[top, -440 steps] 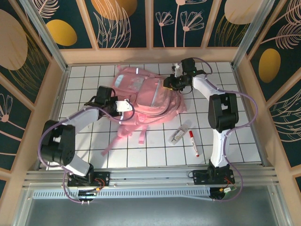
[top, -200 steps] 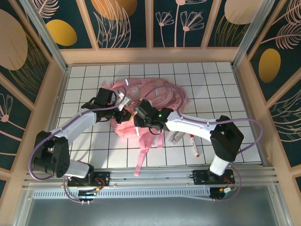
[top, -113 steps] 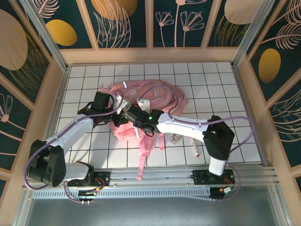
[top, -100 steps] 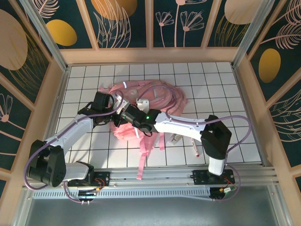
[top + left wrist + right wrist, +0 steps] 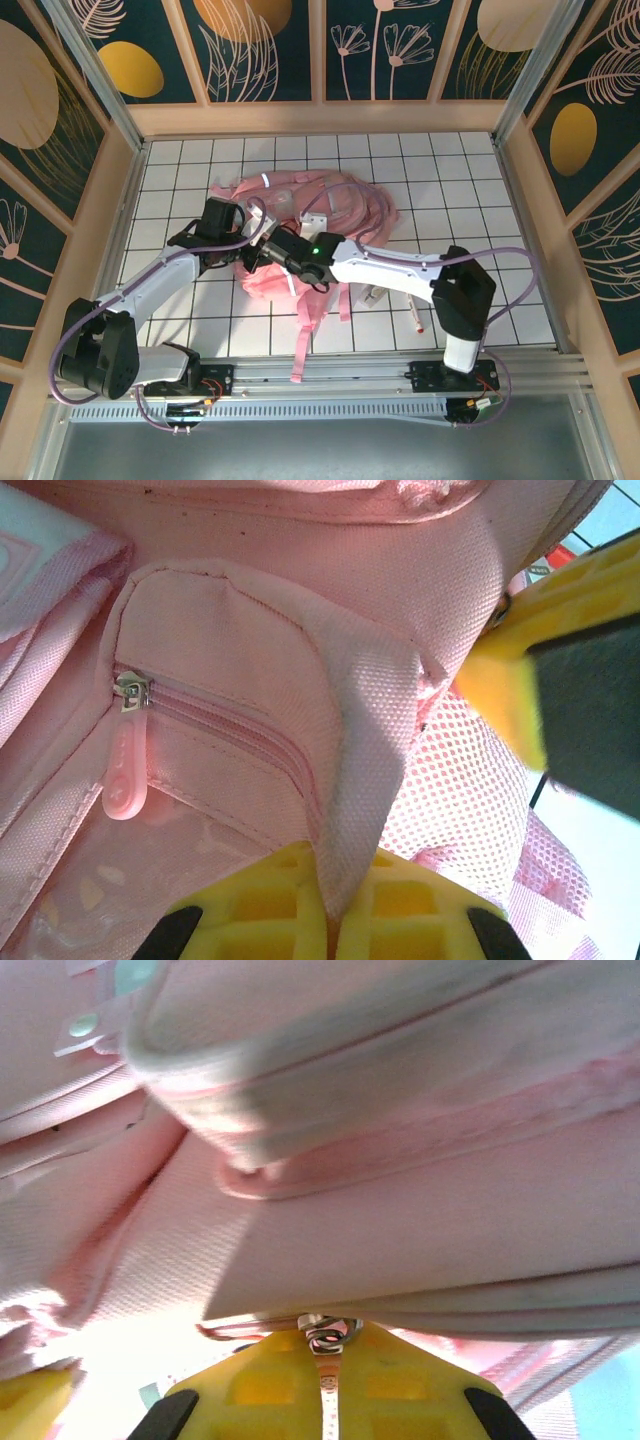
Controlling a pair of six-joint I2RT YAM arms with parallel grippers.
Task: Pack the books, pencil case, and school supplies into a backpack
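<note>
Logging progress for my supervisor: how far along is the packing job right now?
Done: nothing looks packed so far. In hand: the left gripper pinches a fold of the backpack, while the right gripper has its jaws closed on a metal zip pull, apparently to open a pocket. Left: the marker lies out on the table, so all the loading remains.

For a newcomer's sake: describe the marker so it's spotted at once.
Find the big pink backpack on the tiled table, then look to its right, toward the near edge. The marker lies there: a thin white stick with red, unlike the flat pale item beside it.
</note>
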